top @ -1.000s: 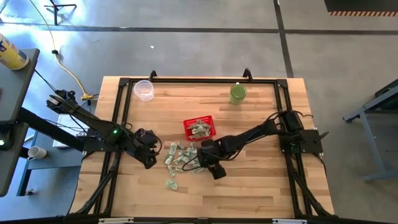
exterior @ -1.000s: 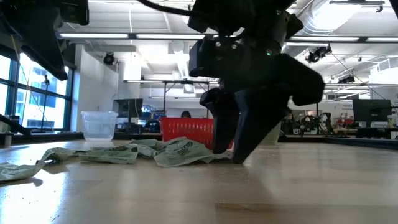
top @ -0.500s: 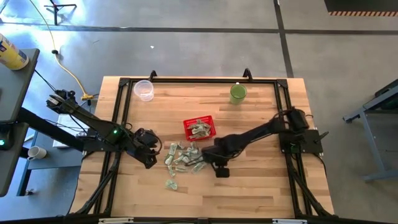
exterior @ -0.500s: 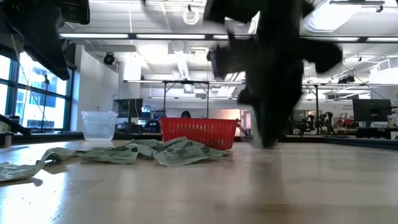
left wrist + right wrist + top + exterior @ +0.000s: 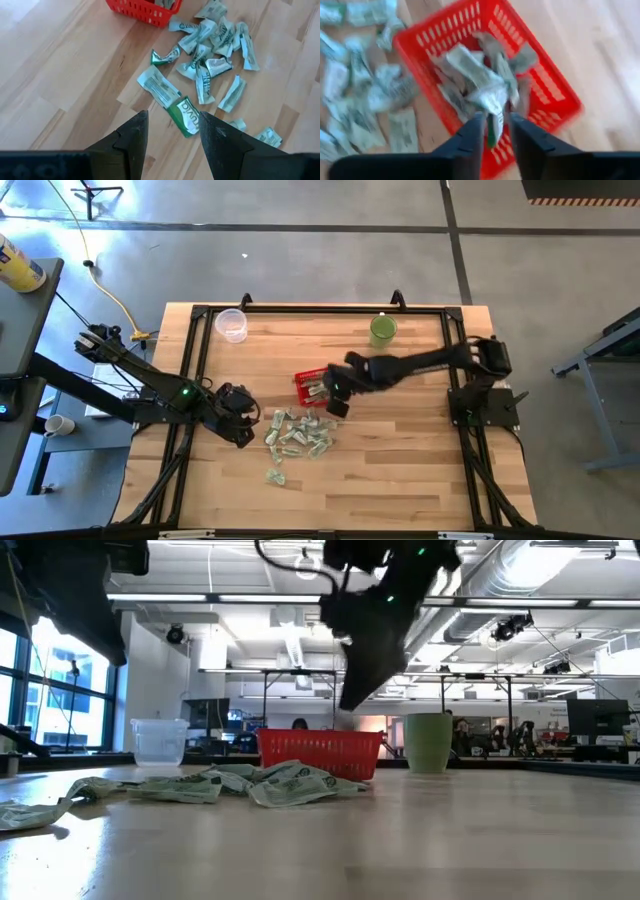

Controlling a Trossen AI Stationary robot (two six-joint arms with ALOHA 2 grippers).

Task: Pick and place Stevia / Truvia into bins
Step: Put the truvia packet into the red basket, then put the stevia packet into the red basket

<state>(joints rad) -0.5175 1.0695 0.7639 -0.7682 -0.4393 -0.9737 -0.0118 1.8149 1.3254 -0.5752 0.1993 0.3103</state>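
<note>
Over the red basket (image 5: 490, 75) the right gripper (image 5: 494, 131) pinches one pale green-white sachet (image 5: 495, 127) between its fingers. Latticed plastic basket holds several crumpled paper sachets. Loose sachets (image 5: 295, 435) lie on the wood table (image 5: 400, 470) beside it, just ahead of the left gripper (image 5: 172, 135), jaws apart, empty.

Overhead, table-level and wrist views share the red basket (image 5: 320, 386)

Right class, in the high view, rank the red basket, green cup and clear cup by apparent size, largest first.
1. red basket, partly hidden by the right gripper.
2. clear cup and green cup: look alike, so unranked.
</note>
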